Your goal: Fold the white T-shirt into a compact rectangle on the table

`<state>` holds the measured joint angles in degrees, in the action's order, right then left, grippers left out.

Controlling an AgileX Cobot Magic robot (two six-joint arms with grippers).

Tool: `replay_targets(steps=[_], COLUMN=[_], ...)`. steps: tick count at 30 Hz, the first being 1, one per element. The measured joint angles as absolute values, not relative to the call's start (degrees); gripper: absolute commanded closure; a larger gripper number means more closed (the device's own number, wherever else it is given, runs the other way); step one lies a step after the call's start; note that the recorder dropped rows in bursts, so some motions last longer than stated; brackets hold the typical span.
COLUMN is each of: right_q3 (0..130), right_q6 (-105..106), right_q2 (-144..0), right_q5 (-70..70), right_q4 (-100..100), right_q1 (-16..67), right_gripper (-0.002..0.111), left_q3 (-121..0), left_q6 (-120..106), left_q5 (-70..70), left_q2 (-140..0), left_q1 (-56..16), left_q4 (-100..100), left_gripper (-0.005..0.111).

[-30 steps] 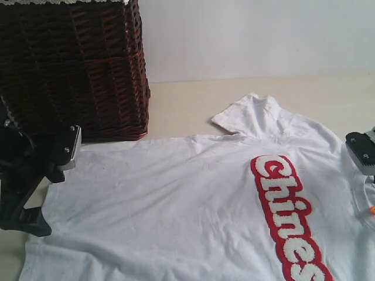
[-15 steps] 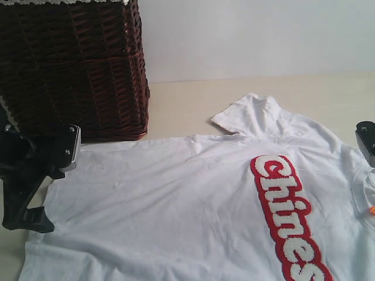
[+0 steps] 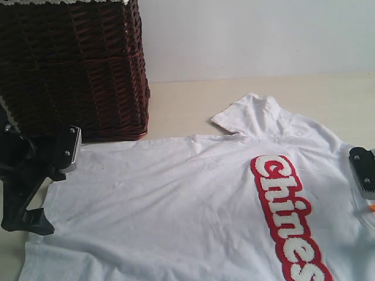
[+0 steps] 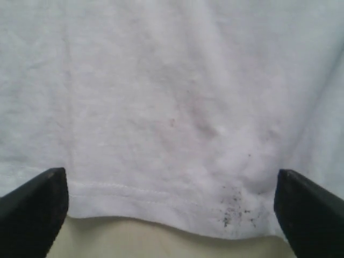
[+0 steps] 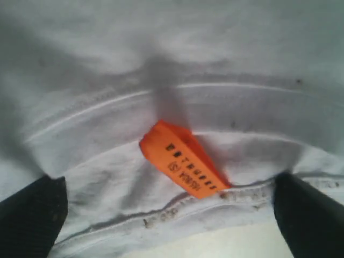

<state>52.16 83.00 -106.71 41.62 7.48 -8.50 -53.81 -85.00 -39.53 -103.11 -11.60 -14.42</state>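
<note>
The white T-shirt [image 3: 176, 205] lies spread flat on the table [image 3: 193, 105], with its red-banded letters [image 3: 285, 213] running toward the front right. My left gripper [image 3: 50, 187] stands open at the shirt's left edge. In the left wrist view the hem [image 4: 161, 196] lies between its wide-apart fingertips [image 4: 37, 207], ungripped. My right gripper [image 5: 172, 223] is open at the collar, where an orange tag [image 5: 183, 158] sticks up. Only one of its fingers [image 3: 363, 170] shows at the exterior view's right edge.
A dark brown wicker basket [image 3: 76, 70] stands at the back left, close behind the left gripper. A pale wall [image 3: 258, 35] rises behind the table. Bare tabletop shows behind the shirt's sleeve [image 3: 246, 114]. Dark specks [image 4: 234, 207] mark the hem.
The right gripper's finger drew back toward the right edge, then came lower over the collar. The left gripper shifted only slightly. Both stayed open; the shirt has not moved.
</note>
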Motion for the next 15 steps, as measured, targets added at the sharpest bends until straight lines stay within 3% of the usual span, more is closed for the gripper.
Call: replay_targets(steps=[15], right_q3=[56.09], right_q6=[81.21], right_q2=[-106.61], right_q5=[47.81], right_q4=[5.73], right_q1=[-8.50], right_gripper=[0.003], left_q3=[-53.17], left_q6=[-85.50], left_q5=[-38.38], left_q2=[-103.11], left_q1=[-11.60], left_q4=[-16.64], left_gripper=[0.007])
